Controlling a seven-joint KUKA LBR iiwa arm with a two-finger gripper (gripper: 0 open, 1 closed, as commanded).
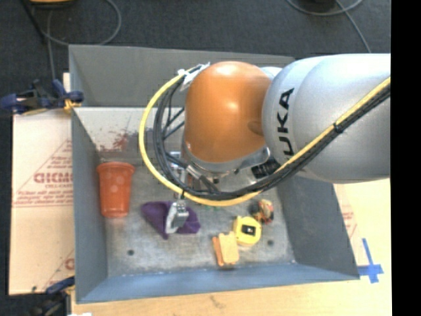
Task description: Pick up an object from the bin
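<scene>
The purple thing (155, 214) lies on the floor of the grey bin (84, 209), a bit left of the middle and toward the near side. It looks soft and crumpled (it could be a bit of cloth or a small bag, I cannot tell which). The gripper (176, 217) is right over it, with its silver tip down at the right half of the purple thing, so purple shows on both sides. I cannot tell if the gripper is wide or narrow, or if it has hold of the purple thing. To the left is an orange cup (115, 188), near but apart. To the right lie a yellow and black thing (247, 231), a tan block (225, 249) just beside it on the near side, and a small brown thing (265, 209) a little farther back. The big grey arm (329, 124) comes in from the right. Its round orange cover (223, 110) hangs over the middle of the bin, with a yellow cable (146, 143) looping round it.
</scene>
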